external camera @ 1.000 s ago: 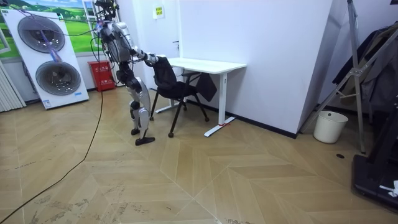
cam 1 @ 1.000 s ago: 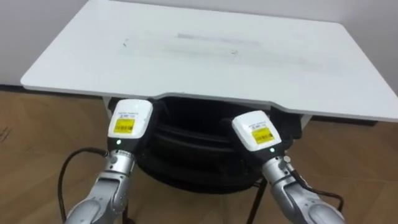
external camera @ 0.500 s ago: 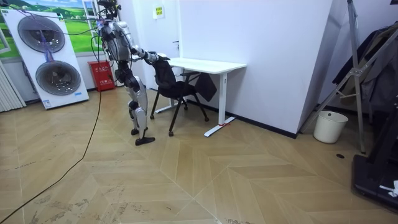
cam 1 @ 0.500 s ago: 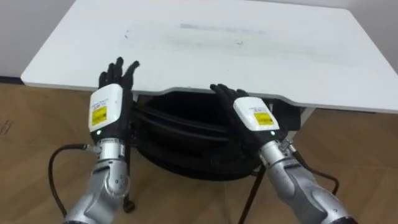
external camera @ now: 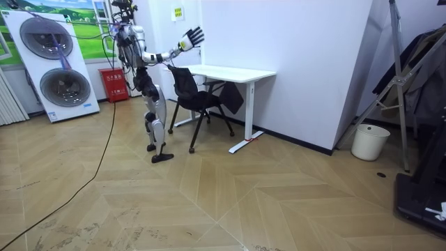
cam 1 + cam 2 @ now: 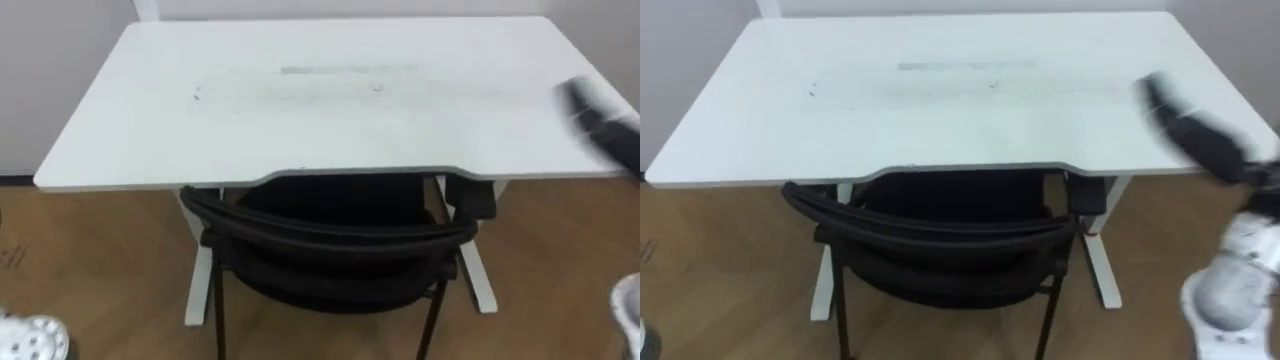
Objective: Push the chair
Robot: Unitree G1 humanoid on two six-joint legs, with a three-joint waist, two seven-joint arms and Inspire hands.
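Observation:
The black chair [image 6: 330, 240] stands tucked against the white desk [image 6: 330, 90], its curved backrest just below the desk's front edge and its seat underneath. My right hand [image 6: 1195, 130] is raised over the desk's right end, fingers straight, touching nothing. In the room view I stand behind the chair [image 5: 191, 94] with that hand [image 5: 191, 36] lifted high and spread open. A white part of my left arm [image 6: 30, 340] shows at the lower left corner, away from the chair.
The desk [image 5: 233, 72] stands against a white wall. Behind me are a white unit with two large round fans and a red box [image 5: 115, 84]. A white bin [image 5: 367, 141] and a metal rack [image 5: 411, 77] stand far to the room view's right. Wooden floor lies around.
Both hands have come off the chair's backrest. The right hand opened and swung up over the desk's right end; the left arm rose and swung out to the left.

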